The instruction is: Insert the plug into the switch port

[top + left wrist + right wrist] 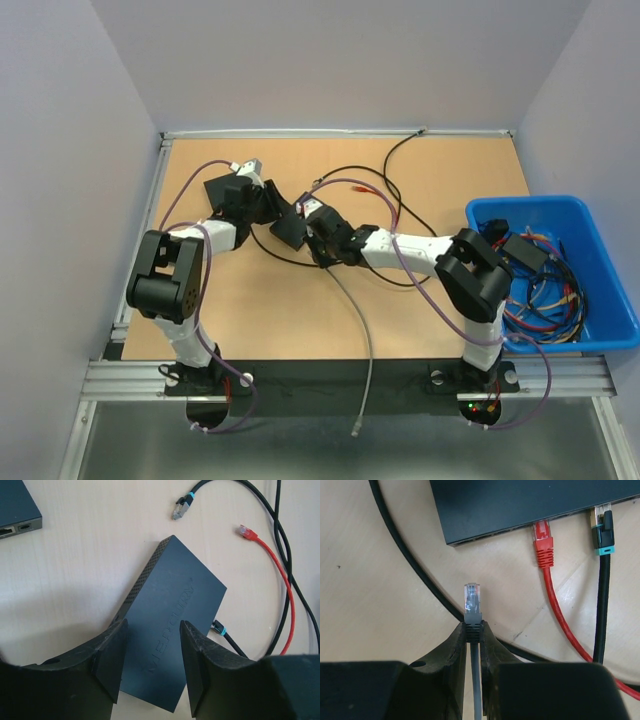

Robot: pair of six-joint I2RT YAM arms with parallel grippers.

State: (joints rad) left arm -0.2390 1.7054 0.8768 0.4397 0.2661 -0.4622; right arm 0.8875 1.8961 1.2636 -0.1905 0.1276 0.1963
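Observation:
The dark switch point(170, 615) lies flat on the wooden table, and it also shows in the top view point(289, 231). My left gripper point(152, 632) is open, its fingers standing either side of the switch's near end. My right gripper point(473, 626) is shut on the grey boot of a clear-tipped plug point(472, 597). The plug points at the switch's port face point(485, 534), a short way from it and left of a red plug point(542, 540) seated in a port. A black plug with a teal band point(602, 530) sits in another port. In the top view my left gripper point(268, 208) and my right gripper point(318, 238) flank the switch.
The held plug's grey cable point(365, 340) trails toward the table's near edge. A loose black plug point(182, 507) and a loose red plug point(246, 531) lie beyond the switch. A second dark device point(15, 507) lies at far left. A blue bin point(540, 202) of cables stands at the right.

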